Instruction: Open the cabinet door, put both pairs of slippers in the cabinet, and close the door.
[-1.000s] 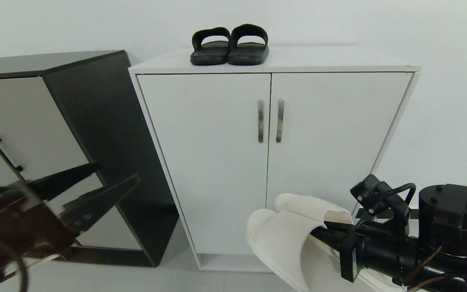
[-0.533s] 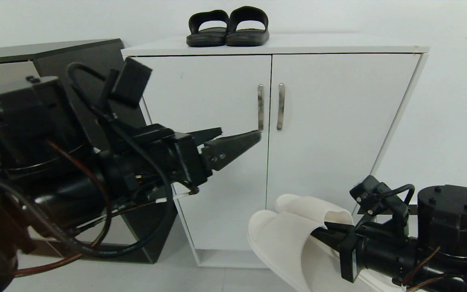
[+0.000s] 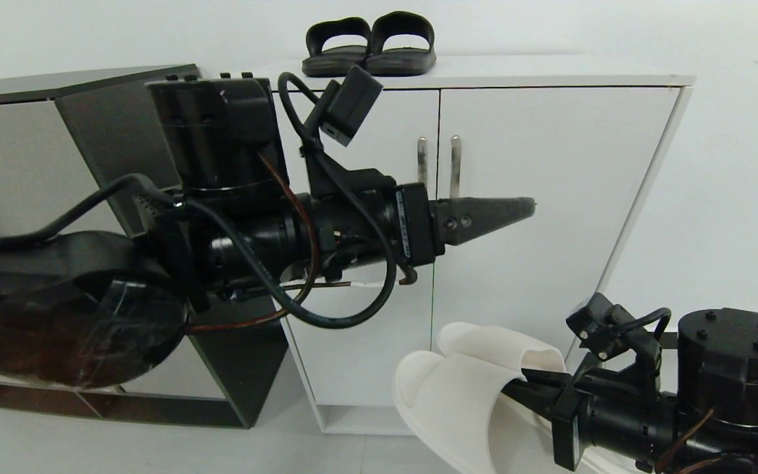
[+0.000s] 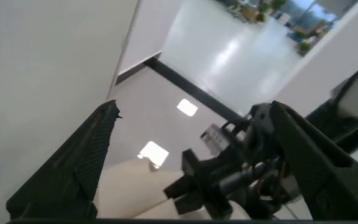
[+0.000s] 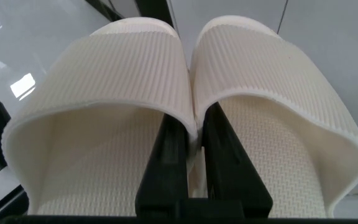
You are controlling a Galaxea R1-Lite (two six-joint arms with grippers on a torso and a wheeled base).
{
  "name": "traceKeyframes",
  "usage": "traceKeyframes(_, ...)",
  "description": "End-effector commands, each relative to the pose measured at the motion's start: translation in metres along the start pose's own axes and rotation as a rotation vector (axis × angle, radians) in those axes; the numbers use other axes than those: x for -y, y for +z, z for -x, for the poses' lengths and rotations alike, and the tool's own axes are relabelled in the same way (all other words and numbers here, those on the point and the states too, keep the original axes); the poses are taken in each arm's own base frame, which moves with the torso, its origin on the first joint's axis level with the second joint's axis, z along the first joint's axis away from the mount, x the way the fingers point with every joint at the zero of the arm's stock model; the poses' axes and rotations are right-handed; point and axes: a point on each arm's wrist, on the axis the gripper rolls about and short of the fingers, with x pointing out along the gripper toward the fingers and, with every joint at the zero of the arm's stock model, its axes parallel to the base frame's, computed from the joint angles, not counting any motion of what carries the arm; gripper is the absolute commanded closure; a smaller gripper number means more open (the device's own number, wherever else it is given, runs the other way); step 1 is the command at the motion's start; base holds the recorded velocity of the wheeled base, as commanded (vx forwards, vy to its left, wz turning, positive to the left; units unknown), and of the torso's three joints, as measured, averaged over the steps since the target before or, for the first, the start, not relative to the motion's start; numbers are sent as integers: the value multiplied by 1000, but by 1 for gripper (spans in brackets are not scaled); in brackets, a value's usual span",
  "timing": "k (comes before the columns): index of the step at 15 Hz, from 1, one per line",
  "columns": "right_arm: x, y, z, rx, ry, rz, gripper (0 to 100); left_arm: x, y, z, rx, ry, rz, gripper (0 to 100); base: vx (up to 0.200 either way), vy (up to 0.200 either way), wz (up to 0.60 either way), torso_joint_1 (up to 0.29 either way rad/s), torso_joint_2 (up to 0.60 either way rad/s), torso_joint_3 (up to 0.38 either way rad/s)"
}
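**Slippers: soft pair in hand, stiffer pair waiting on top**

Slippers of two kinds are in play. The white slippers [image 3: 458, 395] hang from the right gripper [image 5: 194, 127], low in front of the cabinet [image 3: 550, 197], near its bottom edge. The right fingers [image 5: 166, 168] are closed narrow on the two inner strap edges, pressed together. This pair looks thin, ribbed and very light. I judge it will bend easily, and one slipper could slide out if the pinch loosens.

The black slippers [image 3: 369, 43] stand side by side on the cabinet top, left of its middle and toward the front edge. They look like moulded foam, so probably stiffer and a little heavier, with a matte surface that should not slip. The best hold seems to be the same one: the two neighbouring strap sides taken together in one pinch.

Both doors are shut. The left gripper [image 3: 497, 212] is in front of the right door, just below the handles [image 3: 455, 161], with its fingers [image 4: 73, 168] wide apart. The handles are thin, smooth metal bars, so the fingers should close around one bar, not only touch it.
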Motion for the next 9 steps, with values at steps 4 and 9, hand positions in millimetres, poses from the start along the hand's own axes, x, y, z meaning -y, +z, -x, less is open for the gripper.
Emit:
traceKeyframes(4, 0, -1, -1, 2, 0, 0, 100, -29, 12, -26, 60, 112, 13, 0, 0, 0, 0, 0, 0, 0)
traceKeyframes(9, 0, 0, -1, 4, 2, 1, 100, -43, 14, -35, 41, 155, -1, 0, 0, 0, 0, 0, 0, 0)
